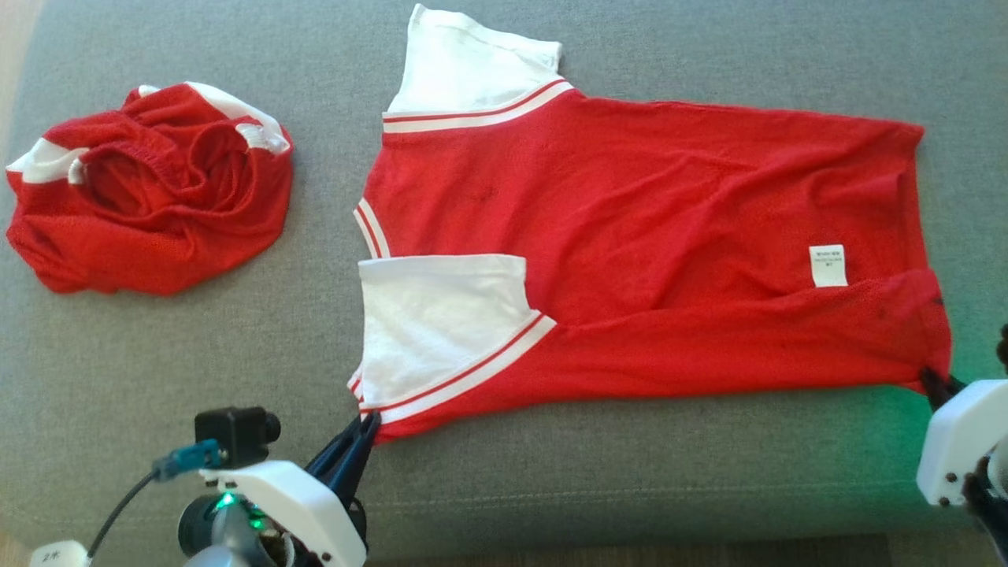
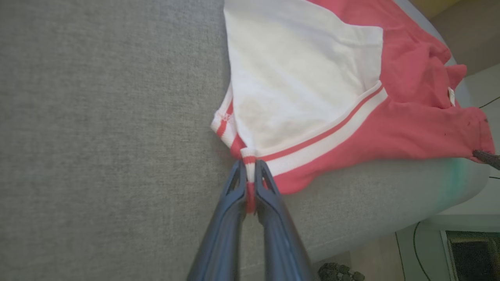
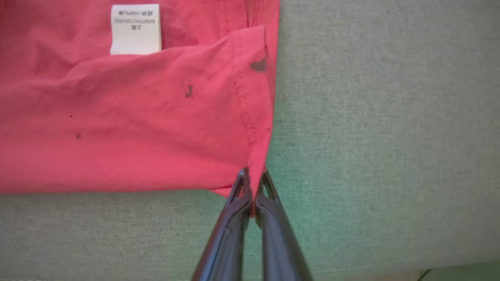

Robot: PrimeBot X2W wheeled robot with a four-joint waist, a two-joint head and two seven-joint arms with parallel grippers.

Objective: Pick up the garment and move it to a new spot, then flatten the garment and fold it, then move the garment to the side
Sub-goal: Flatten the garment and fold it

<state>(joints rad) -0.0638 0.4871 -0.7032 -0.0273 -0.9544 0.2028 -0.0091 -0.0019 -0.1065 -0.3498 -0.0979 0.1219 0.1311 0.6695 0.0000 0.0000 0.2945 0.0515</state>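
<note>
Shirt (image 1: 630,236): red with white sleeves, spread nearly flat across the grey cushion (image 1: 591,472). The collar end is to the robot's left and the hem to its right, with some wrinkles in the body.
Near sleeve (image 1: 441,323): white, folded in over the red body, with striped trim along its edge.
Far sleeve (image 1: 472,63): white, lying out past the far edge.
Tag (image 1: 828,265): small and white, on the red cloth near the hem (print too small to read).
Left gripper (image 1: 364,429): fingers pinched together on the striped trim at the near corner of the collar end.
Right gripper (image 1: 933,382): fingers clamped on the near hem corner, with the cloth drawn to a point between them.
Heap (image 1: 150,189): a second red-and-white garment, crumpled, well apart on the left.
</note>
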